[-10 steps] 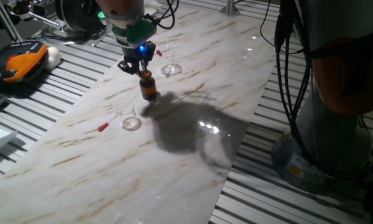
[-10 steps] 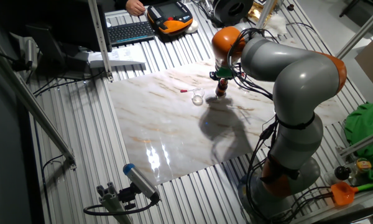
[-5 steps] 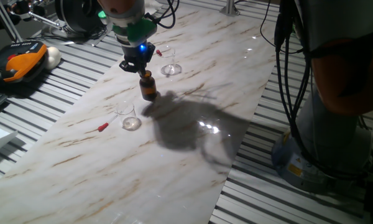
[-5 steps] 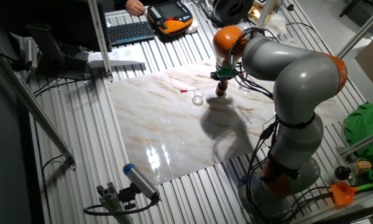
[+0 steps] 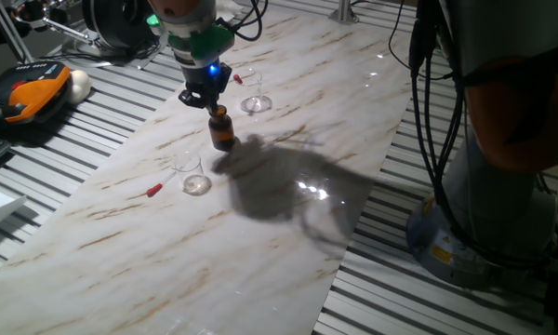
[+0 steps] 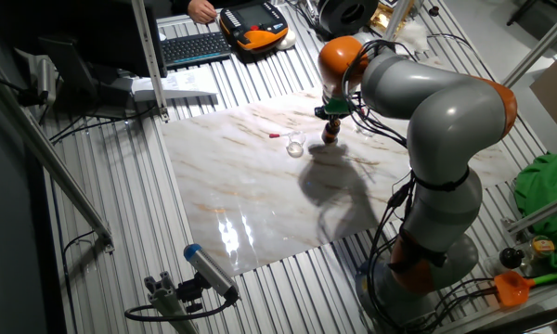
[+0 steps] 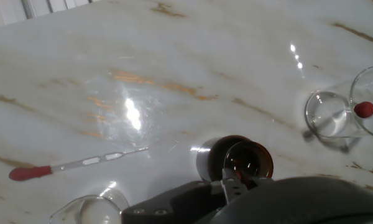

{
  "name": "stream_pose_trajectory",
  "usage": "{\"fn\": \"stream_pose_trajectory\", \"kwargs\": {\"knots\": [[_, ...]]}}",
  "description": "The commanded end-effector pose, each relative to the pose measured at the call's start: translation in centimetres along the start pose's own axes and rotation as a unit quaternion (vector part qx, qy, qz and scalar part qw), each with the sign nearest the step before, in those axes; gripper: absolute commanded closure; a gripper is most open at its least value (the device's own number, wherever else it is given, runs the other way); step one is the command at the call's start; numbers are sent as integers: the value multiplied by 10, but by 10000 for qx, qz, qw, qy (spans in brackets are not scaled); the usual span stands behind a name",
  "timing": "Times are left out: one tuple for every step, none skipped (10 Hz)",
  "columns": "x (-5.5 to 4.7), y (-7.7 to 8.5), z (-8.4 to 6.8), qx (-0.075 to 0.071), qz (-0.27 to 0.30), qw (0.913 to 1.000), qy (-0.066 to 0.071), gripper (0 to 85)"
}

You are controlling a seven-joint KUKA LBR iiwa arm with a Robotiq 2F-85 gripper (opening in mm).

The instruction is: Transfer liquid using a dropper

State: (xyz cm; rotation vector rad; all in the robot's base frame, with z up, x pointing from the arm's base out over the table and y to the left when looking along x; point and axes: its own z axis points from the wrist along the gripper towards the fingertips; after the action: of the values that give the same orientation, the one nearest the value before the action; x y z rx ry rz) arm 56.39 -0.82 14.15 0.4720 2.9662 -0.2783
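A robot arm (image 6: 446,121) reaches over a marble table (image 5: 288,242). Its claw (image 5: 207,96) hangs at the upper left of the frame, right at the neck of a small brown bottle (image 5: 222,129) standing upright. The claw is shut; whether it grips the bottle cannot be told. A red-bulbed dropper (image 7: 71,165) lies flat on the table, well left of the bottle. A small clear glass (image 5: 192,174) stands near it, another glass (image 5: 253,93) beyond the bottle.
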Motion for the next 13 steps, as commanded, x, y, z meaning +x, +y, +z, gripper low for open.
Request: {"fn": "stream_pose_trajectory", "kwargs": {"knots": [[0,0,0,17,36,10000,-15,510],[0,0,-1,29,50,10000,-28,510],[0,0,-1,29,57,10000,-28,510],[-1,0,-1,29,57,10000,-28,510],[-1,0,-1,29,57,10000,-28,510],[-1,0,-1,29,42,10000,-28,510],[-1,0,0,3,-1,10000,-10,680],[-1,0,0,-36,-58,10000,19,850],[-1,0,0,-74,-100,9999,47,850],[-1,0,0,-53,-125,9999,40,850],[-1,0,0,-46,-134,9999,38,850],[-1,0,0,-48,-134,9999,30,850],[-1,0,0,-43,-142,9999,45,850]]}}
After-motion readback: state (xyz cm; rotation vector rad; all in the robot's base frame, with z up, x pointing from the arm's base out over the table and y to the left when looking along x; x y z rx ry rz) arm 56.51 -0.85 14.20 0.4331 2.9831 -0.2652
